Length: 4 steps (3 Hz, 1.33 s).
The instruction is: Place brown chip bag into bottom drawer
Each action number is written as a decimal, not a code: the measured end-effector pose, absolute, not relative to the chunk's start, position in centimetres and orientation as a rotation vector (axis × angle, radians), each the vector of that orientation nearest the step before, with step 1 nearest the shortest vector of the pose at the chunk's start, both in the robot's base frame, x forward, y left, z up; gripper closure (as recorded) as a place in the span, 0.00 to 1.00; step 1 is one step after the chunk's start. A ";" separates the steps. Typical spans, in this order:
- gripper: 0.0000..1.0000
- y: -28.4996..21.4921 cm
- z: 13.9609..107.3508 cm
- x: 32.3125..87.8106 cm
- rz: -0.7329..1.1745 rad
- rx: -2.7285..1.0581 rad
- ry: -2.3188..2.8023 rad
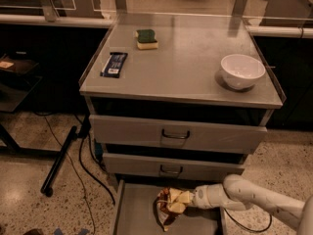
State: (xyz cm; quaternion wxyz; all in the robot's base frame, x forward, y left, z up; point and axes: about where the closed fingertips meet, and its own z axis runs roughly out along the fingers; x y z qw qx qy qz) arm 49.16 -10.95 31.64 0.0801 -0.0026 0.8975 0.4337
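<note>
The brown chip bag (pixel 170 205), crinkled dark brown and pale tan, sits inside the open bottom drawer (pixel 137 214), near the middle of its grey floor. My gripper (pixel 188 199) reaches in from the right on a white arm and is at the bag's right side, touching it. The bag hides the fingertips. The two higher drawers, with dark wire handles, are closed.
On the cabinet top stand a white bowl (pixel 242 71) at the right, a green and yellow sponge (pixel 146 38) at the back, and a dark blue flat wrapper (pixel 114 64) at the left. Cables and a black pole (pixel 61 158) lie on the floor at the left.
</note>
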 end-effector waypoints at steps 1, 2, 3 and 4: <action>1.00 -10.7 29.3 50.4 1.323 0.070 2.636; 1.00 -11.0 27.1 51.1 1.316 0.147 2.617; 1.00 -12.0 25.0 50.8 1.269 0.232 2.639; 1.00 -14.3 23.0 48.6 1.167 0.372 2.719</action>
